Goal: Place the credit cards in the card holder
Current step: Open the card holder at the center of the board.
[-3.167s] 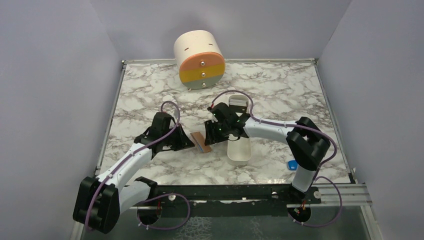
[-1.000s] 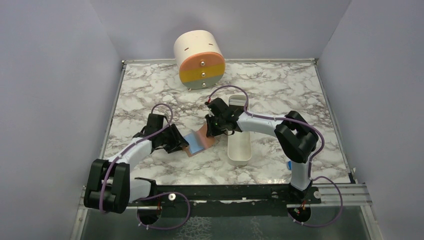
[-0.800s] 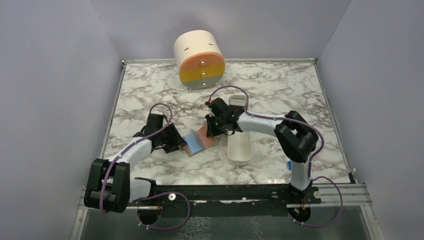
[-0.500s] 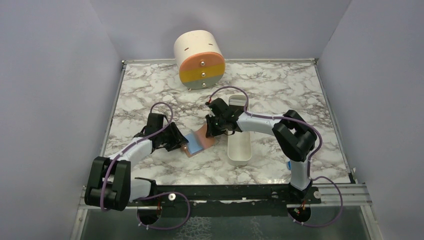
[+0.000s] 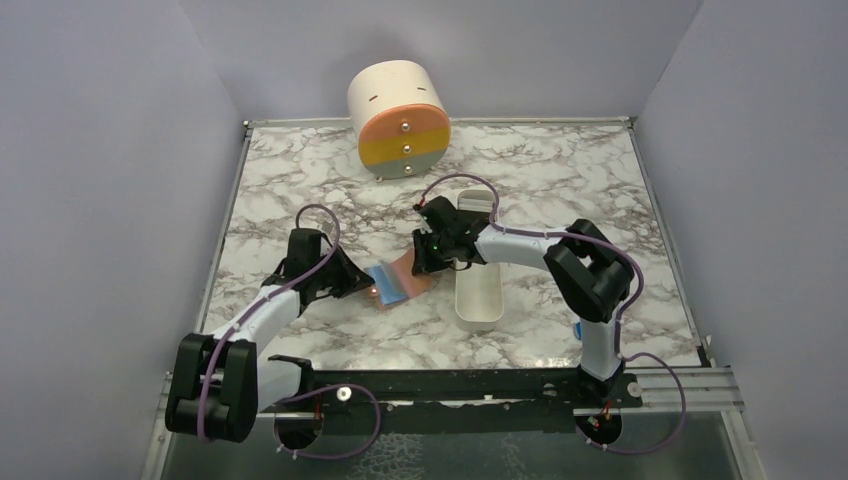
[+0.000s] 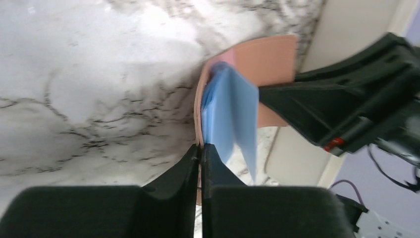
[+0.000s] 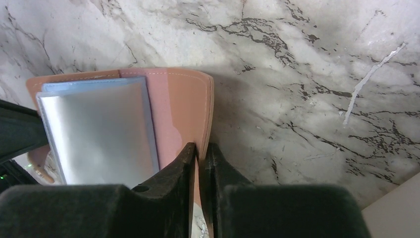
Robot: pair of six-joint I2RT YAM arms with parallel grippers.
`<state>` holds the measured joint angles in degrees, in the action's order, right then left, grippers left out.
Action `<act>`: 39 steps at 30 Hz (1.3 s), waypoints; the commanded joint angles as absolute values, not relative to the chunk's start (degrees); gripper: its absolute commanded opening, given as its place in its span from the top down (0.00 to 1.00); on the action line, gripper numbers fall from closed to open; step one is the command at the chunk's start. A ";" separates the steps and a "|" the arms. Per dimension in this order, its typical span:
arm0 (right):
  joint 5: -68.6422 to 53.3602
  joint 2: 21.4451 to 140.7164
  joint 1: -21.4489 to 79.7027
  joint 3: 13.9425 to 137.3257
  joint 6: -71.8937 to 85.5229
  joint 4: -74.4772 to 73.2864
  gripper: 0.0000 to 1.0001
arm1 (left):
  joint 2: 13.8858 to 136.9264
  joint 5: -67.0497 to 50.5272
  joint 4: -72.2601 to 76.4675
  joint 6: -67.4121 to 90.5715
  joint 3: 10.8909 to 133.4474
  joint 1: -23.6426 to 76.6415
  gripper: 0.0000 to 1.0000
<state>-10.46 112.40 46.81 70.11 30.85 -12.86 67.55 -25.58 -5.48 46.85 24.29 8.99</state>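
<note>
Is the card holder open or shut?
Open: the card holder is spread, blue sleeves showing; left gripper and right gripper each pinch a tan flap.

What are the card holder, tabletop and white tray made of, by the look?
Card holder: tan cover looks like matte leather or faux leather, with stitching along the edge; inner sleeves look like glossy light-blue plastic film, given the glare. Tabletop: marble pattern, slight sheen; stone or printed laminate, can't tell. White tray: smooth, probably plastic.
</note>
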 commanded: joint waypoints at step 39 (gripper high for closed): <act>-24.08 107.99 51.15 70.20 35.58 -11.01 0.41 | 62.98 -37.70 -1.43 46.23 23.03 9.58 1.00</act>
<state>-22.79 106.24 50.70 70.30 34.37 -13.72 64.10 -35.62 -3.01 46.57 23.70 9.47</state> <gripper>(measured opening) 0.594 0.013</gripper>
